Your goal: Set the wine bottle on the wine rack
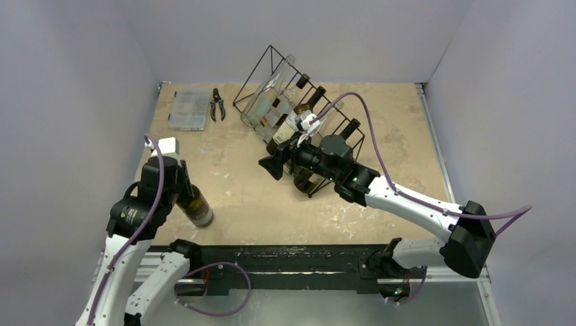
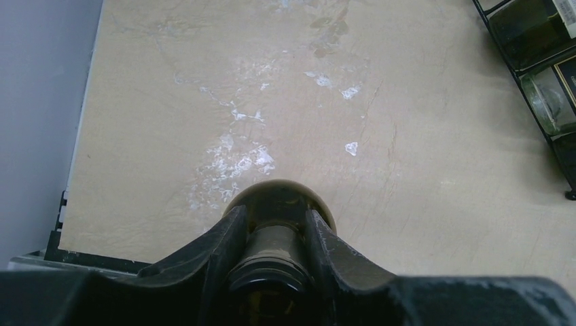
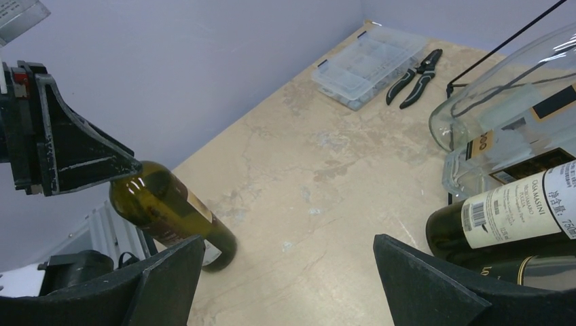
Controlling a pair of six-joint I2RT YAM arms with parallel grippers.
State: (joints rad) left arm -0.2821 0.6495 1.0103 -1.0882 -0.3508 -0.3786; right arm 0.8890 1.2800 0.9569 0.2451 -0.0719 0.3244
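A dark green wine bottle (image 1: 197, 209) stands upright at the near left, its base on the table. My left gripper (image 1: 178, 185) is shut on its neck. In the left wrist view the fingers (image 2: 224, 238) clamp the neck above the bottle's shoulder (image 2: 282, 193). The right wrist view shows the same bottle (image 3: 170, 210). The black wire wine rack (image 1: 253, 75) stands at the back middle with several bottles (image 1: 291, 126) lying in it. My right gripper (image 1: 273, 165) is open and empty beside the rack's near end, its jaws wide apart over bare table (image 3: 289, 272).
A clear plastic compartment box (image 1: 189, 110) and black pliers (image 1: 217, 103) lie at the back left; both also show in the right wrist view, the box (image 3: 370, 64) and the pliers (image 3: 411, 78). Grey walls close in the table on three sides.
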